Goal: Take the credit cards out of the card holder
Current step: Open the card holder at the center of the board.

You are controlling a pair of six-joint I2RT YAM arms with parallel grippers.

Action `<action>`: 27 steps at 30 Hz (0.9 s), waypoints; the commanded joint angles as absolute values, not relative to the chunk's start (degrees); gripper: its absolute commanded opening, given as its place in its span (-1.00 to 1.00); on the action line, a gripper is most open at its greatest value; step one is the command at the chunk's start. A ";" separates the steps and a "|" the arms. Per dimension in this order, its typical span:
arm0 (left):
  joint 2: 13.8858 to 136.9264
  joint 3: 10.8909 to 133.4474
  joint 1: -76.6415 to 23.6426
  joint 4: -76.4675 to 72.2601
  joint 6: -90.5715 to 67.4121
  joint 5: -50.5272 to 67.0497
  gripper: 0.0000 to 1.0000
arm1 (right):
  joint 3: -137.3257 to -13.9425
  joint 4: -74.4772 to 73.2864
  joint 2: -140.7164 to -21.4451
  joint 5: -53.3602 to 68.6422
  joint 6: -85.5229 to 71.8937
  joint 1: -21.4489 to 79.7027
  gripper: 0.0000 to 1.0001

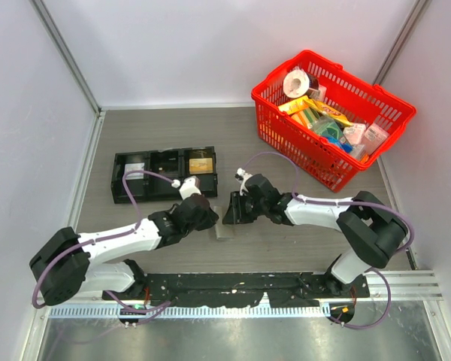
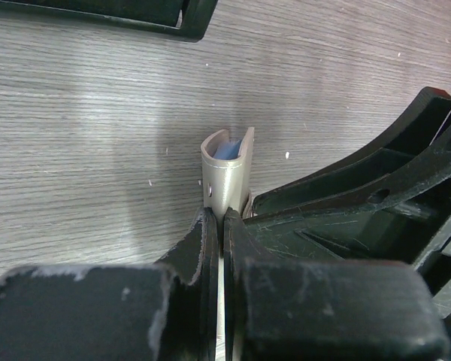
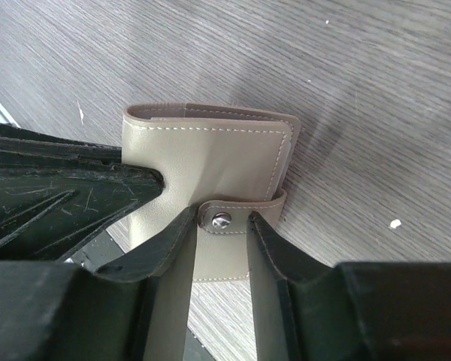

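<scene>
The grey card holder (image 1: 224,228) is held up off the table between my two grippers, folded shut. My left gripper (image 1: 209,218) is shut on its near edge, and the left wrist view shows the holder (image 2: 226,171) rising from the clamped jaws (image 2: 219,218) with a pale blue inner panel at its top. My right gripper (image 1: 237,210) is at the holder's other side. In the right wrist view its fingers (image 3: 220,216) stand apart on either side of the snap strap (image 3: 222,226) of the holder (image 3: 210,154). A gold card and a white card lie in the black tray.
A long black three-compartment tray (image 1: 164,174) lies behind the left arm, and its edge (image 2: 135,11) shows in the left wrist view. A red basket (image 1: 286,135) full of goods sits at the back right. Walls close in the table's left and right sides.
</scene>
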State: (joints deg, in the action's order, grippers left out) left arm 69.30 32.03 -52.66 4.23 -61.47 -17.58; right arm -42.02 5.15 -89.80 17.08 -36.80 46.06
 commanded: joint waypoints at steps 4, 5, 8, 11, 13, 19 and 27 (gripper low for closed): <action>69.35 35.51 -53.96 3.60 -61.79 -18.81 -1.00 | -43.33 0.46 -92.20 10.04 -33.23 46.58 -0.66; 68.91 35.51 -53.96 4.04 -61.87 -19.07 -1.00 | -43.59 -1.21 -92.11 8.98 -32.44 46.50 -0.69; 66.89 35.60 -53.96 6.06 -62.14 -19.77 -1.00 | -43.51 -6.05 -91.50 3.88 -31.47 46.50 -0.94; 64.17 35.16 -53.96 6.15 -63.01 -19.08 -1.00 | -43.50 -8.61 -90.88 0.19 -30.94 46.67 -0.98; 62.59 34.81 -53.96 5.98 -63.37 -18.98 -1.00 | -43.33 -9.14 -90.18 0.18 -30.85 46.58 -0.98; 59.51 33.84 -53.97 8.43 -62.40 -21.88 -1.00 | -42.01 -8.53 -84.73 1.40 -30.59 45.00 -0.98; 59.24 30.94 -53.88 3.10 -61.70 -21.45 -1.00 | -38.85 -4.66 -81.21 6.85 -30.94 42.36 -0.82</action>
